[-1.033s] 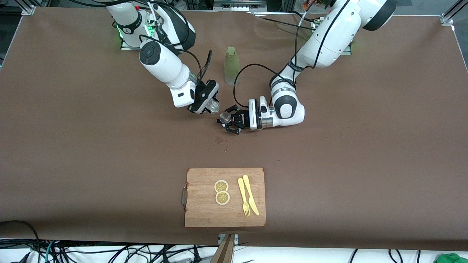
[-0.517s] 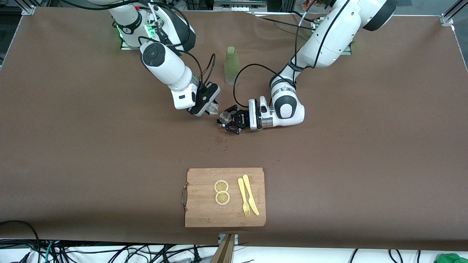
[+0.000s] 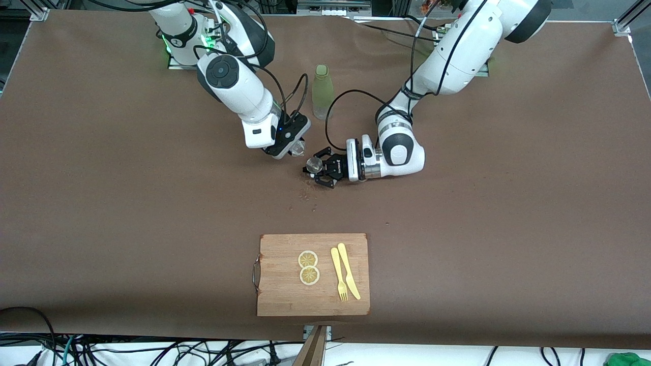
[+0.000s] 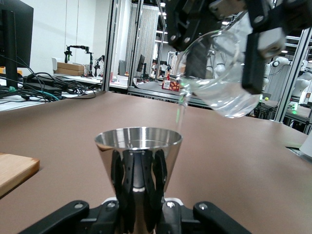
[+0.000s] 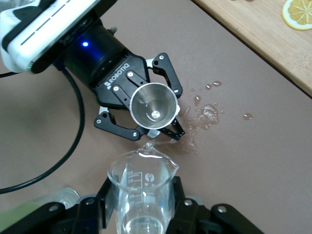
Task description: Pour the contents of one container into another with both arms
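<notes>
We see right claw (image 3: 291, 148), clamping cup (image 5: 143, 195), now tipped further; stream falls toward jigger (image 4: 139, 146) gripped by left claw (image 3: 316, 172). Some spills.

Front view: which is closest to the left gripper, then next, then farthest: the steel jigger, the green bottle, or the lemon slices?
1. Steel jigger: held in the left gripper itself.
2. Green bottle: standing on the table between the two arms' bases, farther from the camera.
3. Lemon slices: on the wooden cutting board, nearest the camera.
</notes>
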Controlling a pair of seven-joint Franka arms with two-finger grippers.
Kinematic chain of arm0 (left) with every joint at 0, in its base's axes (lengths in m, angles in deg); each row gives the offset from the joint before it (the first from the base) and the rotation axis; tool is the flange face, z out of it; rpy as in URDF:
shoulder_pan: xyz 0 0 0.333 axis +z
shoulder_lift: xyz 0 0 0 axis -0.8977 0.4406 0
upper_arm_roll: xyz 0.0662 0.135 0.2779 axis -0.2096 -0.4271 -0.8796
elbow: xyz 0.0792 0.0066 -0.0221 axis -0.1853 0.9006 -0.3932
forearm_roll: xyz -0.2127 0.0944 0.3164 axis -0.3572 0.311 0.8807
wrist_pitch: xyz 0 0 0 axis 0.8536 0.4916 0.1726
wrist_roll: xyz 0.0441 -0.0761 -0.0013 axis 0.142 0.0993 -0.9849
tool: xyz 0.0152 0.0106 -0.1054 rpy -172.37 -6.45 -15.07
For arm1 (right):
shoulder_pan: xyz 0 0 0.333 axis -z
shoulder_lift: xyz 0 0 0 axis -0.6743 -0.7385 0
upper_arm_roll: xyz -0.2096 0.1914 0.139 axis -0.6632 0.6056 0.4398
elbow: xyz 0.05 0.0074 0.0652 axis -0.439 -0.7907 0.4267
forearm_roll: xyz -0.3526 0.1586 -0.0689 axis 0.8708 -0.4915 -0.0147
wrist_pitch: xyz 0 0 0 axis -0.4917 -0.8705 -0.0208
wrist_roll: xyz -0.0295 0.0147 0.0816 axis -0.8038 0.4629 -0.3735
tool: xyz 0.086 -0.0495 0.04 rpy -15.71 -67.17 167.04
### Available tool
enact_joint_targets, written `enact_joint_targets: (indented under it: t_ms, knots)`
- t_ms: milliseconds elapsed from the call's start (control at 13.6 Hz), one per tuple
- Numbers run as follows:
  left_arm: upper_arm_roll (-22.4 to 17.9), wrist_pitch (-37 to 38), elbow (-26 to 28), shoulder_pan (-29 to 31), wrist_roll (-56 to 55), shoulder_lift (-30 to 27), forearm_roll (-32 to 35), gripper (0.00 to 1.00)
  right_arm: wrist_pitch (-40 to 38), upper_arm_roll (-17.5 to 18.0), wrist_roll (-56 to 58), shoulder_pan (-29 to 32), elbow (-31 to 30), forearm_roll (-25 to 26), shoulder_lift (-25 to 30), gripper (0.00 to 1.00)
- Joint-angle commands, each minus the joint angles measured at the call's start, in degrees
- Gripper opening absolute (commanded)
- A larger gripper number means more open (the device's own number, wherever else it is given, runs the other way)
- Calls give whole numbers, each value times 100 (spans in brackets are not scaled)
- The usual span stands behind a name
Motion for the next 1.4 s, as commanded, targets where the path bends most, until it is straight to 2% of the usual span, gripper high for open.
enact_joint_targets:
  t_ms: [0, 295, 812, 1107, 1181, 1255, 1328]
  knots:
    - [-25, -98, -93, -53, 94, 14, -272, 0, -115, 63, -145, 81, 93, 111, 0, 51]
    - [-25, -159, -137, -53, 59, 5, -280, 0, 218, 37, -74, 160, 84, 67, 9, 51]
    - [-25, -168, -110, -27, 68, 13, -316, 0, 1299, -7, 13, 292, 14, -214, -174, 51]
    - [-25, -177, -93, -9, 59, 5, -316, 0, 1370, -77, 171, 292, 66, -320, -219, 51]
    - [-25, -177, -93, -9, 59, 5, -316, 0, 1379, -95, 233, 301, 66, -328, -237, 56]
    - [-25, -177, -93, -1, 59, 5, -316, 0, 1423, -121, 251, 301, 66, -407, -272, 73]
    - [-25, -177, -84, -1, 59, 5, -316, 0, 1510, -156, 286, 292, 66, -529, -272, 95]
